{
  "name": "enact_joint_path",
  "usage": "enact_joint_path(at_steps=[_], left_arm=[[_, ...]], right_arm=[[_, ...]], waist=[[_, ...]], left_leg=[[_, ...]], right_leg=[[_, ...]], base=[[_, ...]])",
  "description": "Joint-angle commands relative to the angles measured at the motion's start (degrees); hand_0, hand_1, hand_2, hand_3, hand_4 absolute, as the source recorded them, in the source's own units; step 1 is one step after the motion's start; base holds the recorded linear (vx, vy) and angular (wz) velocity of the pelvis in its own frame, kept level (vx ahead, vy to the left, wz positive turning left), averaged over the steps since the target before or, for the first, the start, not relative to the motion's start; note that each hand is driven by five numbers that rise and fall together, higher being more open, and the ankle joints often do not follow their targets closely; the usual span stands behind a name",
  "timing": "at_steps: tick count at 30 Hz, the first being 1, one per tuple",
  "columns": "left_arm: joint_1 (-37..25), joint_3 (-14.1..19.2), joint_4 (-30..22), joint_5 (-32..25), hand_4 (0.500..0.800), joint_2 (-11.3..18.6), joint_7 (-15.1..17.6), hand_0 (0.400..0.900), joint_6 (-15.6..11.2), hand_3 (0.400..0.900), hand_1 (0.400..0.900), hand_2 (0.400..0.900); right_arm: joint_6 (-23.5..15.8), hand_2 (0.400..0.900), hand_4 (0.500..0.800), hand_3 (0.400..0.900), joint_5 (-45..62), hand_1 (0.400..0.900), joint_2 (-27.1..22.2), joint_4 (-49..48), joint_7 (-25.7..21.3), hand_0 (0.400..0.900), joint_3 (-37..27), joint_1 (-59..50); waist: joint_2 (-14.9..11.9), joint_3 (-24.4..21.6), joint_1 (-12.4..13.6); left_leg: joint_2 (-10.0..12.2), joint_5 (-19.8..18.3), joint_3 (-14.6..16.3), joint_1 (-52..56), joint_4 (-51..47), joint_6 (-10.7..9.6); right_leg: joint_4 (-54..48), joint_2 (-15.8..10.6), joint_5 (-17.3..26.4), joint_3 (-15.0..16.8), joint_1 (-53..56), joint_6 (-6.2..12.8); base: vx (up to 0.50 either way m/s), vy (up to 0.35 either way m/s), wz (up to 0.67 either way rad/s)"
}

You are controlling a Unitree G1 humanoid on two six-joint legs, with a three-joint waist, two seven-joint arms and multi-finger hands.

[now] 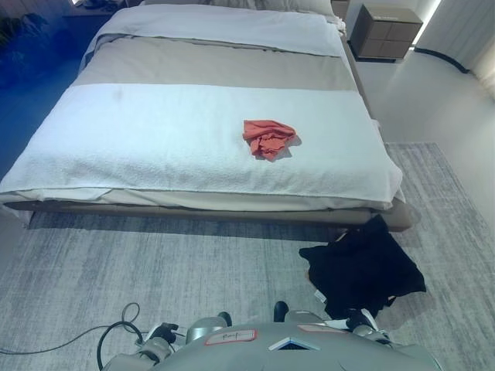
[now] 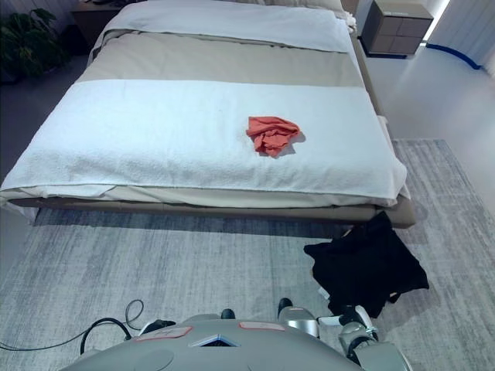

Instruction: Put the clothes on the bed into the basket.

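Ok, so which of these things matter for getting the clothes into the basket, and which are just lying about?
For the job:
red cloth, crumpled on the bed
black fabric thing on the rug, possibly the basket; I cannot tell

Just lying about:
nightstand beyond the bed
plant at far left

No readable text, label, number or sign shows in either view, apart from the red-bordered labels on my own body. The bed (image 1: 193, 139) and nightstand (image 1: 384, 32) carry no print.
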Motion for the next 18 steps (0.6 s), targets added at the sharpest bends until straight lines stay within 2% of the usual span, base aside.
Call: enact_joint_path(at_steps=[1,18], left_arm=[[-4.04,1.97,3.58,-0.80,0.800,0.31,0.70,0.900,-0.18,0.900,0.900,0.900],[-4.71,1.55,2.79,-1.82,0.800,-0.14,1.22,0.900,-0.74,0.900,0.900,0.900]], right_arm=[[-0.05,0.900,0.800,0.900,-0.23,0.900,-1.70,3.28,-0.82,0.900,0.67,-5.65],[-0.31,0.900,0.800,0.900,-0.43,0.900,-1.43,3.11,-0.67,0.900,1.11,-5.67]], waist=[[0.09,1.66,0.13],[0.12,1.97,0.01]], left_leg=[[-1.22,-0.48,-4.33,-1.09,0.34,-1.44],[-1.21,-0.57,-4.44,-0.95,0.34,-1.52]], right_leg=[[0.23,1.34,-2.47,-0.29,2.34,1.85],[0.23,1.33,-2.63,-0.42,2.46,1.79]], base=[[0.00,0.000,0.00],[0.00,0.000,0.00]])
